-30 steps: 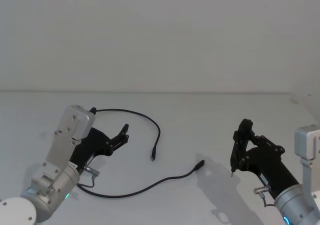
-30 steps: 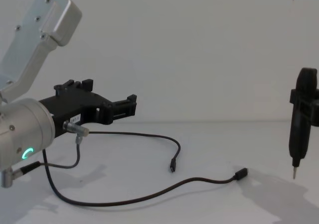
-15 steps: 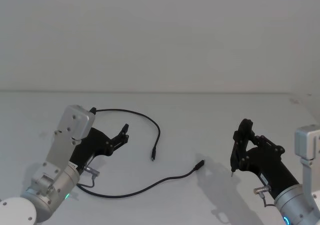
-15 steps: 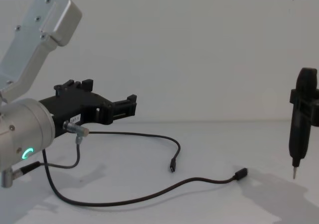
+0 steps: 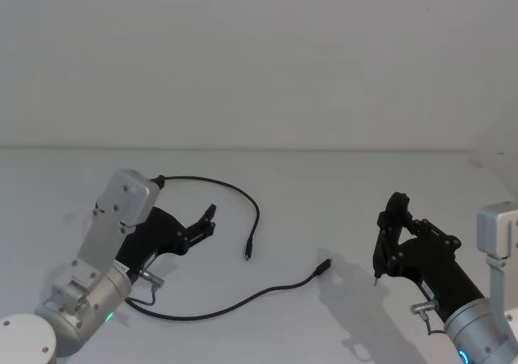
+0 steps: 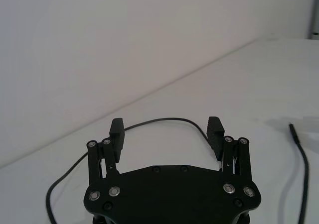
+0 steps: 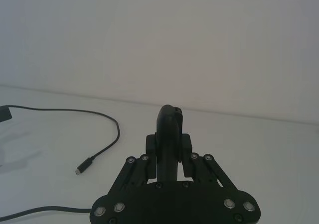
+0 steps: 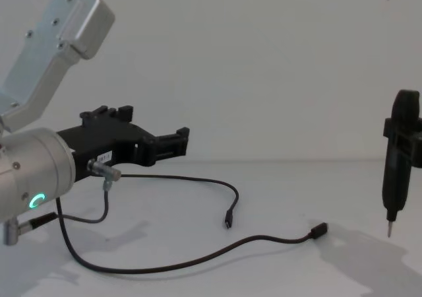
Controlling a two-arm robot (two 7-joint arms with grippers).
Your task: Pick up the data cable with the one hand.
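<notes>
The left pincer hangs released above the worktop, its jaws spread wide and holding nothing. The data cable lies slack on the worktop. One arc runs just ahead of and below the fingertips, and the other run curls back beneath the arm. Well off to the side, the right pincer is clenched on a pen-like tool and looks idle. The task seems barely begun: the cable is untouched, and lowering, closing and lifting are all left.

A plain white wall rises behind the white tabletop.
</notes>
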